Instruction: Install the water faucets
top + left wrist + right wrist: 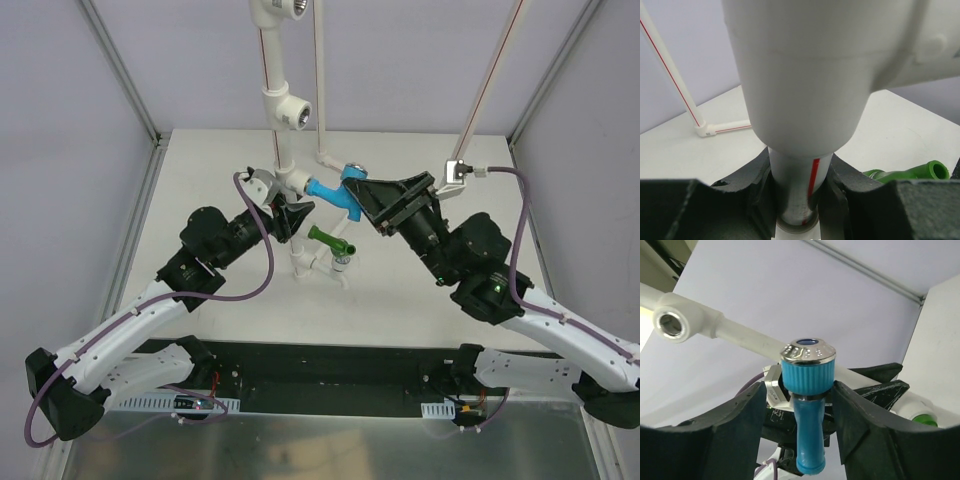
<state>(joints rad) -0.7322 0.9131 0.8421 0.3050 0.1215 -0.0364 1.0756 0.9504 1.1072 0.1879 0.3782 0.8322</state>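
Observation:
The light blue faucet (330,190) with a silver top sticks sideways out of a tee on the upright white pipe stand (276,130). The dark green faucet (330,240) sits on a lower tee of the same stand. My left gripper (288,215) is shut on the stand's pipe; the left wrist view shows the pads (840,195) pressed on both sides of the red-striped pipe (790,175). My right gripper (368,200) is open and straddles the blue faucet (807,385), with a gap at the left finger (747,415). The green faucet's spout (920,172) shows at the right.
An upper tee with a round metal-lined socket (292,110) sits partway up the stand and also shows in the right wrist view (672,320). Thin red-striped pipes (320,80) stand at the back, one ending in an elbow on the table (707,131). Frame posts line the table's sides.

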